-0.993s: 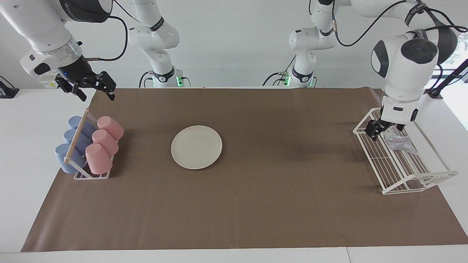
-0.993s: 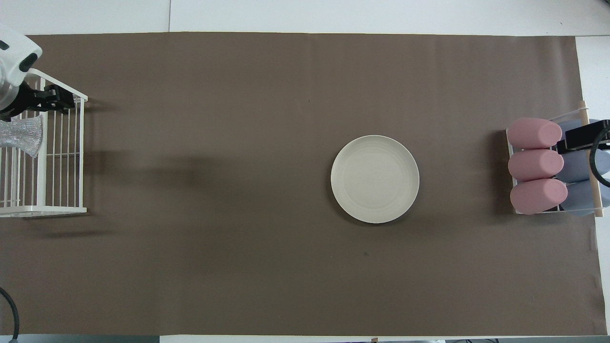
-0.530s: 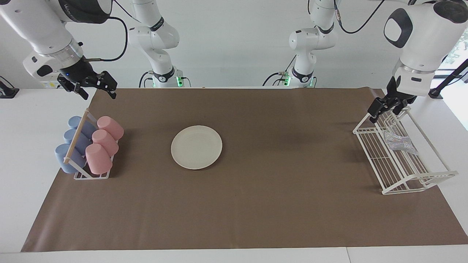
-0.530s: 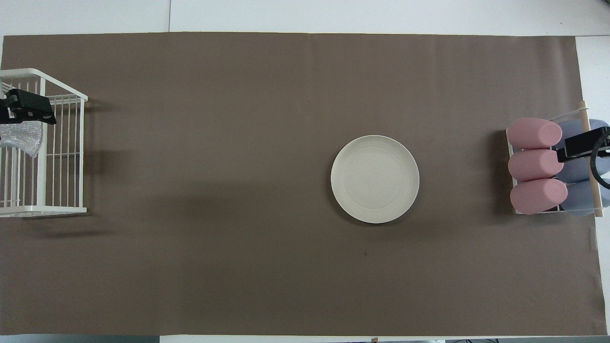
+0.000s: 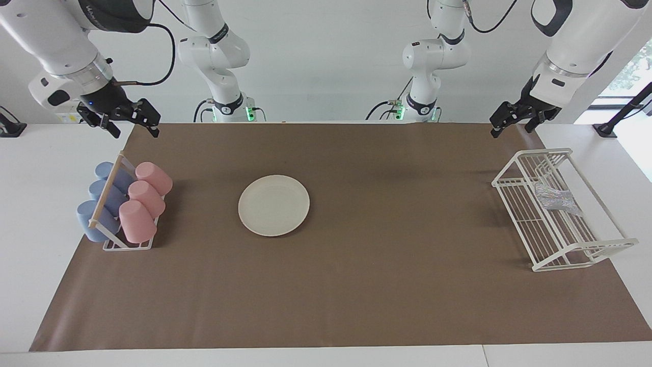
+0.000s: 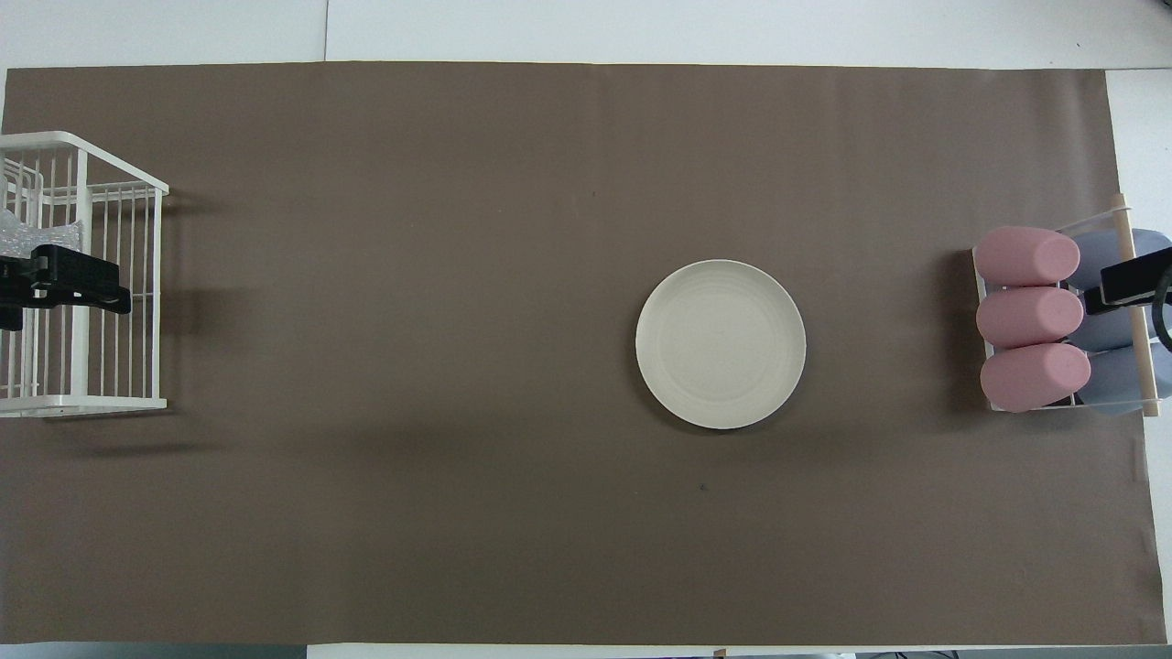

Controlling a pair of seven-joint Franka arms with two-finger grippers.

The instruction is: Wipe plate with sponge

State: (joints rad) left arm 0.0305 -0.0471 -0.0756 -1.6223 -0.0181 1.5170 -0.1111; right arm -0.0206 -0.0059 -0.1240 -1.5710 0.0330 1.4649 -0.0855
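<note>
We see silvery mesh sponge [image 5: 557, 199] in white wire rack [image 5: 565, 255]; round cream plate [image 5: 273, 205] mid-mat for reach; left gripper [image 5: 514, 121] and right gripper [image 5: 125, 121] both raised, open, empty.

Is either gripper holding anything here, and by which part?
Nothing is held. Left gripper and right gripper hang open and empty; the sponge lies in the rack.

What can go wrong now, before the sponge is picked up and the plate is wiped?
1. The sponge lies in the wire rack, so the open left gripper, now raised and empty, might catch the wires.
2. The plate lies loose on the mat and may slide when wiped.
</note>
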